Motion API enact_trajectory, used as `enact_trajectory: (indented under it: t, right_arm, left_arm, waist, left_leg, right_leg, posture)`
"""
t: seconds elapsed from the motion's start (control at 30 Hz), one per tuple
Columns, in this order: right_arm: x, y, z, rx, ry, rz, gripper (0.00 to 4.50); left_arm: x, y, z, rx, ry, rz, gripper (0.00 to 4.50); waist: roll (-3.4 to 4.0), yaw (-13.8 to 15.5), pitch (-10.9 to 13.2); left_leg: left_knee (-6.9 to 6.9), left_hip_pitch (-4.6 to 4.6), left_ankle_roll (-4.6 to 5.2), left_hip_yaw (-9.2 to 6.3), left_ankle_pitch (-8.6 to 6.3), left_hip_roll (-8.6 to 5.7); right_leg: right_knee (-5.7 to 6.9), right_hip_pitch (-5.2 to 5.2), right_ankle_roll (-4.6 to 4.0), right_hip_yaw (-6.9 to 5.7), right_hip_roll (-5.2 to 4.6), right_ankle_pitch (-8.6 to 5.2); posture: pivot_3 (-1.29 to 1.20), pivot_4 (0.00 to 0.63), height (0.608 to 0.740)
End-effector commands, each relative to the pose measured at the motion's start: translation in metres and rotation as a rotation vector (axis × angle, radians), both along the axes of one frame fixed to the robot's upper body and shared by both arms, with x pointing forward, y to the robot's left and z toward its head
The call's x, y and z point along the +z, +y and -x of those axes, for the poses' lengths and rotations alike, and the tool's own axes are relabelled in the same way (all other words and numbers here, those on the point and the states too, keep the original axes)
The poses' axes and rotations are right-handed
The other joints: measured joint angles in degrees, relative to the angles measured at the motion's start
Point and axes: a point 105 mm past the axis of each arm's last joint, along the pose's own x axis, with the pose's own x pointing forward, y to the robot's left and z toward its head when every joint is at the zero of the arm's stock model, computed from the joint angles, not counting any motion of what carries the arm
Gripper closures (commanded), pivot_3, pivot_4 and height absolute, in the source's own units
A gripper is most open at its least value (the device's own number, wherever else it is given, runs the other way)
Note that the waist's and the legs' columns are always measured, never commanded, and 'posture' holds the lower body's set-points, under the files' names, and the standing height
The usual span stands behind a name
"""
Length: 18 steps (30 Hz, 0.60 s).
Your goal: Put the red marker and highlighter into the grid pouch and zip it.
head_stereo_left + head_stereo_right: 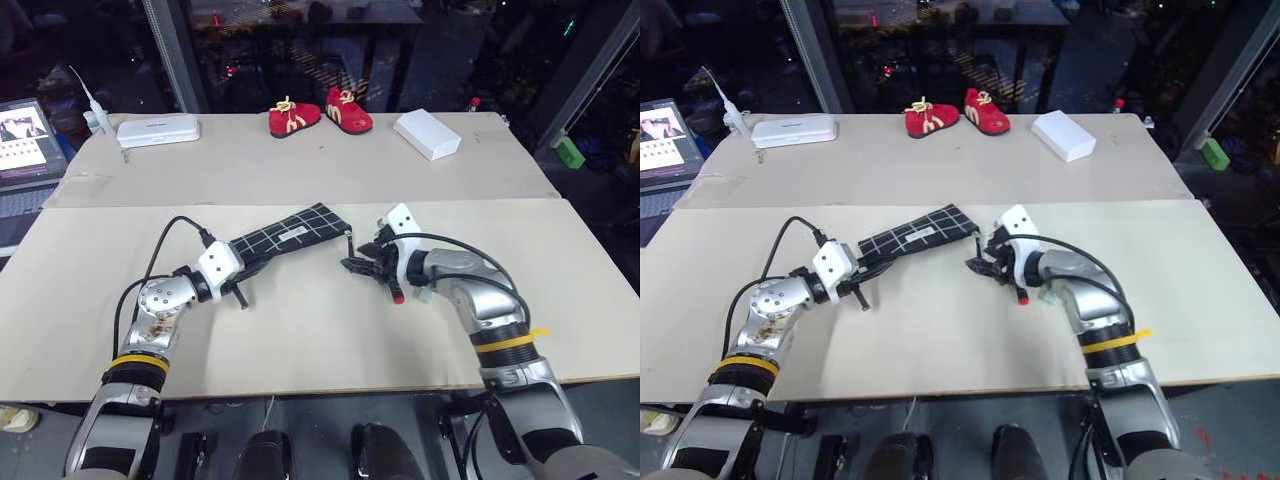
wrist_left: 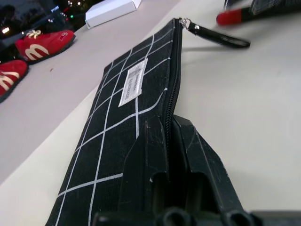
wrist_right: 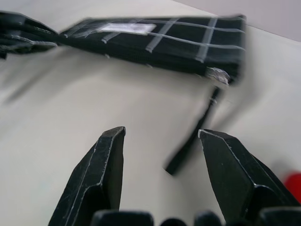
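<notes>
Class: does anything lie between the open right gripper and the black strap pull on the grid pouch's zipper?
Nothing visible does. The right gripper faces the black strap pull of the black white-gridded fabric pouch across bare table.

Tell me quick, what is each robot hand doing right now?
Left gripper: shut on one end of the grid pouch.
Right gripper: open, holding nothing, by the pouch's zipper pull.

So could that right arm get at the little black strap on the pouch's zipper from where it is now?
Probably yes. The right gripper is open and aimed at the zipper pull, which hangs free off the end of the grid pouch with bare table between. The left gripper pinches the pouch's other end.
</notes>
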Motion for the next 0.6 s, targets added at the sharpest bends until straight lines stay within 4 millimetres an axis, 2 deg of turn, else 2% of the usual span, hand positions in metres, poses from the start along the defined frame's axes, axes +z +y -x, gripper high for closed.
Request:
enact_trajectory:
  t: [0.03,0.4,0.5,0.6]
  right_arm:
    - [0.017,0.002,-0.011,-0.013,-0.081,-0.002,1.69]
    - [0.015,0.009,-0.024,-0.001,-0.115,0.022,1.69]
    - [0.012,0.012,-0.024,0.013,-0.107,0.026,2.46]
    - [0.013,0.014,-0.024,0.028,-0.111,0.025,3.45]
  left_arm:
    - [0.019,-0.001,0.003,0.021,-0.02,0.05,4.5]
    - [0.024,0.0,0.009,0.063,0.008,0.101,4.5]
    - [0.025,0.001,0.011,0.068,0.008,0.108,4.5]
    - [0.027,0.001,0.01,0.073,0.006,0.115,4.5]
  waist:
    - [0.0,0.07,0.0]
    - [0.01,0.07,0.0]
    - [0.01,0.08,0.0]
    - [0.01,0.09,0.0]
  left_leg:
    - [0.0,0.0,0.0,-0.01,0.0,0.0]
    - [0.0,0.0,0.0,-0.02,0.0,0.0]
    - [0.0,0.01,0.0,-0.03,0.0,-0.01]
    - [0.0,0.01,0.0,-0.03,0.0,0.0]
  right_leg:
    - [-0.01,0.0,0.0,0.01,0.0,0.0]
    - [-0.04,0.0,0.0,0.05,0.0,0.0]
    - [-0.03,0.0,-0.01,0.06,0.01,0.0]
    - [-0.03,0.0,-0.01,0.06,0.01,0.0]
  posture:
    - [0.0,0.15,0.74]
    - [0.0,0.15,0.74]
    - [0.0,0.15,0.74]
    - [0.0,0.15,0.74]
